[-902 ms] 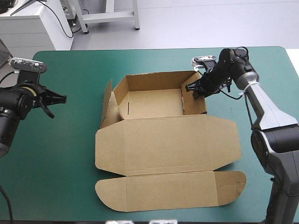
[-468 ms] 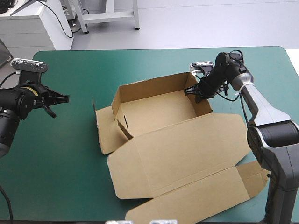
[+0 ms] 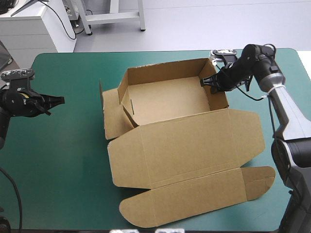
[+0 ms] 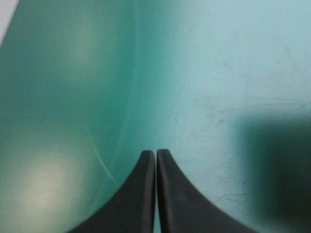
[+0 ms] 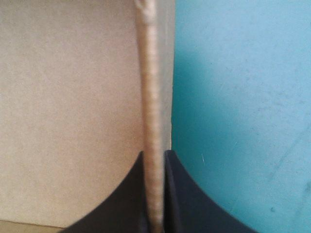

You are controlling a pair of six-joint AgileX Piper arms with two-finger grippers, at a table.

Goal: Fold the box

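Two grippers logged | high view: brown board box (image 3: 184,145) is laid mid-table on teal-green cover (image 3: 63,160), walls raised, lid flat; right gripper (image 3: 212,82) is clamped on its right wall | left wrist view: left gripper (image 4: 155,151) is clenched, empty, over cover | right wrist view: board edge is pinched between black fingers (image 5: 181,194)

Brown box (image 3: 184,145) of matt corrugated board — cut edge rough and fibrous. Teal-green cover (image 3: 58,160) smooth, faintly scratched — black fingers (image 4: 136,204) matt, plastic-looking.
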